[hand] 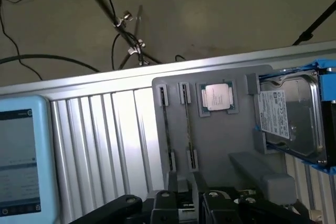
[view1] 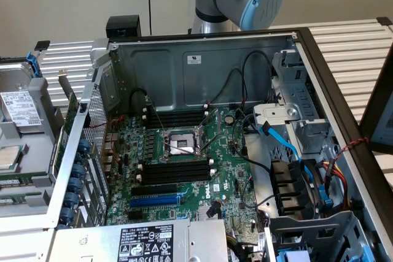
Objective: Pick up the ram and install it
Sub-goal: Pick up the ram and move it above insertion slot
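Ribbed metal surface (hand: 105, 129) carries a grey tray (hand: 220, 145) just ahead of the gripper (hand: 186, 205), with the ram (hand: 189, 127) standing on edge closest to it, a second stick (hand: 166, 124) alongside, a processor chip (hand: 218, 97) and hard drive (hand: 291, 116) farther off, and whether the gripper is wide or narrow cannot be told.

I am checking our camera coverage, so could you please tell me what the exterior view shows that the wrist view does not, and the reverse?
Exterior view: the open computer case with its motherboard, empty black memory slots and blue expansion slot. Wrist view: a blue-cased screen. Both: the grey parts tray holding the two ram sticks, hard drive and processor chip.
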`<state>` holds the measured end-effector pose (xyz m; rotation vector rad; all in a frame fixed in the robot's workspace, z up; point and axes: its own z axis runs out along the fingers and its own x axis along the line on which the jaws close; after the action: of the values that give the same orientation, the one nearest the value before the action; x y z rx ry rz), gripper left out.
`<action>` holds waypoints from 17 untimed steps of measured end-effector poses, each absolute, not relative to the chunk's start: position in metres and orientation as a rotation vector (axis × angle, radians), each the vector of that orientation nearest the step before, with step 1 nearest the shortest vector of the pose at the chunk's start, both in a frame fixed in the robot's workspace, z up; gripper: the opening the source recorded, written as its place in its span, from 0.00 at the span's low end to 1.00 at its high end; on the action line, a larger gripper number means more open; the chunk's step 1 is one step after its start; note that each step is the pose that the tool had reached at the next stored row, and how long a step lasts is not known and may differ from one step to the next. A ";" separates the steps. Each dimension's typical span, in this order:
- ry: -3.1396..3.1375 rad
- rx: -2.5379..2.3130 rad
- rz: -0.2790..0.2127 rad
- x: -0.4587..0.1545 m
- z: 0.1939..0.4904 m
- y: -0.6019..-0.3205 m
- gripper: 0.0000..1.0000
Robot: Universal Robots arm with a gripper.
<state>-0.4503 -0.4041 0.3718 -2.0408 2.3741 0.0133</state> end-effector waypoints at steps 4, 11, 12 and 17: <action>2.363 -2.053 0.013 -0.450 0.365 -0.405 0.31; 2.246 -2.183 0.015 -0.450 0.352 -0.405 0.31; 2.229 -2.200 0.015 -0.450 0.350 -0.405 0.32; 2.170 -2.260 0.018 -0.450 0.341 -0.407 0.39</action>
<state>-0.4500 -0.4070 0.3409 -2.2604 2.1701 0.0177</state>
